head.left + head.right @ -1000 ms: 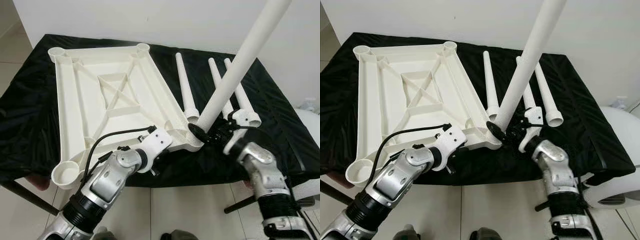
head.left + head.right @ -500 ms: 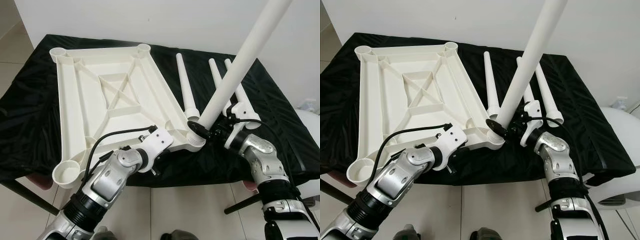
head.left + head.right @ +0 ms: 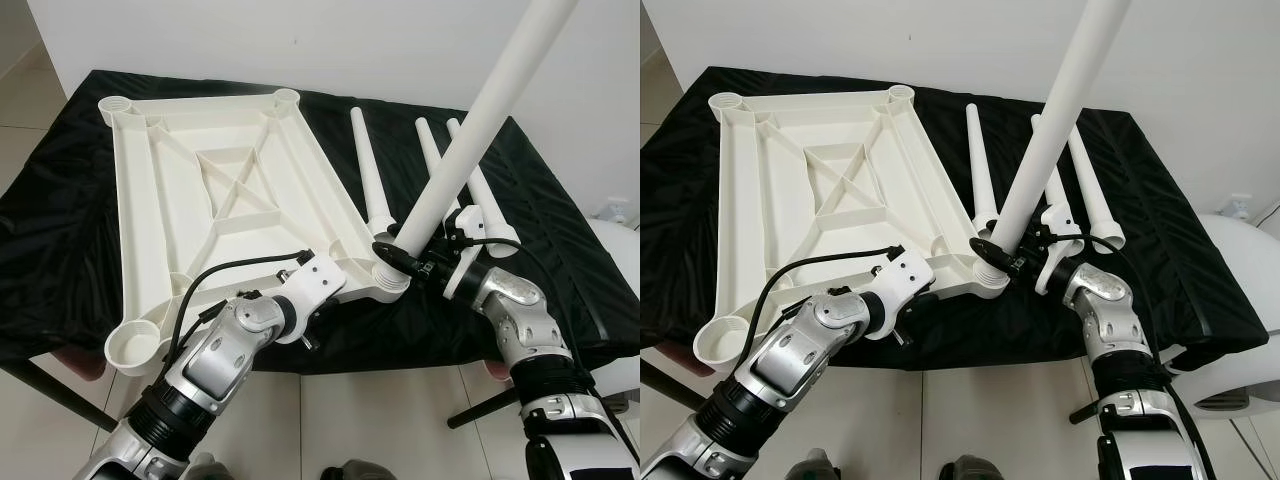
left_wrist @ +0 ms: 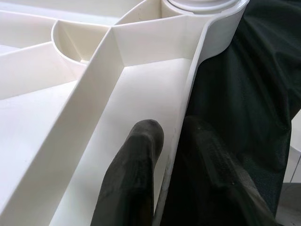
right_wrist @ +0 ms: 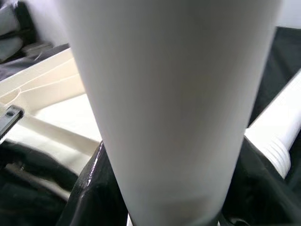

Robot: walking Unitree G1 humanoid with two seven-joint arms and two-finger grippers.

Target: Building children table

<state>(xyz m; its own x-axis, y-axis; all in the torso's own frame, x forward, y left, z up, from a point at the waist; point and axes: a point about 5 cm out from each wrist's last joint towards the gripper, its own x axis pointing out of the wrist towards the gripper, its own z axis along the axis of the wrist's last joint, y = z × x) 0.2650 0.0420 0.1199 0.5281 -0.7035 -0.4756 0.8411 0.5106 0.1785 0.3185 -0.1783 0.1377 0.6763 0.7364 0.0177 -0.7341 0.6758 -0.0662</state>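
Left eye view: tabletop lies underside up on the black cloth. Right gripper clenched around the foot of a leg, whose end sits at the near-right corner socket. Leg leans away from the tabletop, not square to the socket. Three spare legs lie on the cloth just beyond that socket.

Right eye view: left gripper at the tabletop's near edge, close beside the same socket.

Left wrist view: two black fingers pinch the near rim wall, one inside, one outside. Good brace.

Right wrist view: leg close up, black fingers on both sides of it, grasp firm.

Judgement: seating the first leg. To do it well, stand the leg upright over the socket first, then push or twist down; keep the left clamp hard so the tabletop does not skid. Forcing it at this tilt risks jamming.
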